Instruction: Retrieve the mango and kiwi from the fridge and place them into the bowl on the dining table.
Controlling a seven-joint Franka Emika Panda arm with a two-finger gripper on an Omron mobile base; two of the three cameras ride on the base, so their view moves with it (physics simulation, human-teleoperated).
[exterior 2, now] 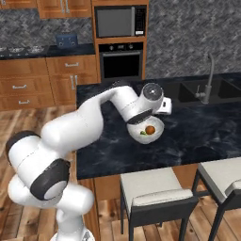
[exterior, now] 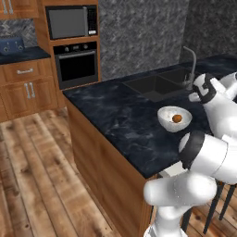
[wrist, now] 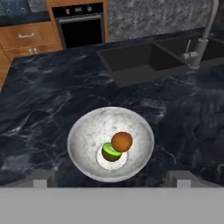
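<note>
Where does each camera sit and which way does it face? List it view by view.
Left base view: behind the arm's left, facing the dining table and oven; arm at lower right.
Right base view: behind the arm's right, facing the bowl; arm from lower left.
Hand view: above the bowl, looking down at mango and kiwi; open jaws' tips at bottom.
All share the bowl and sink.

A small white bowl (exterior: 174, 118) is sitting on the black dining table (exterior: 115, 115). An orange-brown mango (exterior: 177, 119) is lying inside it. The white arm (exterior: 213, 148) is bending close beside it.

Bowl (wrist: 83, 144) on dining table (wrist: 52, 100)
</note>
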